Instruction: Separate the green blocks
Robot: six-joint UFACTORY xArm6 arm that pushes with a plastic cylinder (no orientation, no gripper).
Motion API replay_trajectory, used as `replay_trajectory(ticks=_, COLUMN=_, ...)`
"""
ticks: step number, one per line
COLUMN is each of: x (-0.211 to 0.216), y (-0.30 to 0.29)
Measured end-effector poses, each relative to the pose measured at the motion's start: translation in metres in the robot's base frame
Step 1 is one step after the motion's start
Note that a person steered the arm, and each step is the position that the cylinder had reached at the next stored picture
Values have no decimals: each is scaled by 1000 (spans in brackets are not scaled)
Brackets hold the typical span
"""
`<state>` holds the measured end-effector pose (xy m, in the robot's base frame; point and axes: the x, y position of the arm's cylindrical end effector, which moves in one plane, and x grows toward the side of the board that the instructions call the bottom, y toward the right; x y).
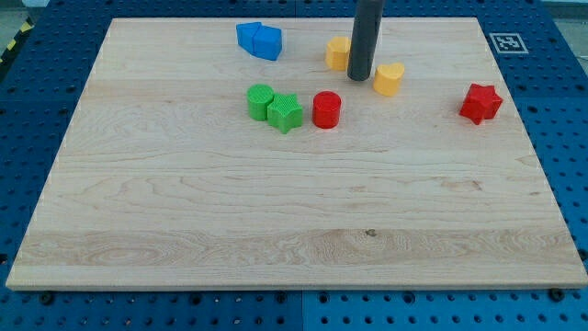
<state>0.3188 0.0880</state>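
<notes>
While the 2 green blocks (274,106) are sitting touching, I am standing upright, my tip (359,77) resting between 2 yellow blocks (365,66); no fingers, nothing held.

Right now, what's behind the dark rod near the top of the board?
Behind my tip sits a yellow block, its right part covered by the rod, so its shape cannot be told. A yellow heart block lies uncovered just to the view's right.

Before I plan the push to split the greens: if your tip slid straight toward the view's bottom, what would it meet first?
Probably nothing: my tip would likely pass just right of the red cylinder, though depth is unclear.
</notes>
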Motion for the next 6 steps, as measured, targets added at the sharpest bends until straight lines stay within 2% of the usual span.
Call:
replay_trajectory(ticks=3, x=2, y=-86)
replay_trajectory(ticks=6, x=83, y=-121)
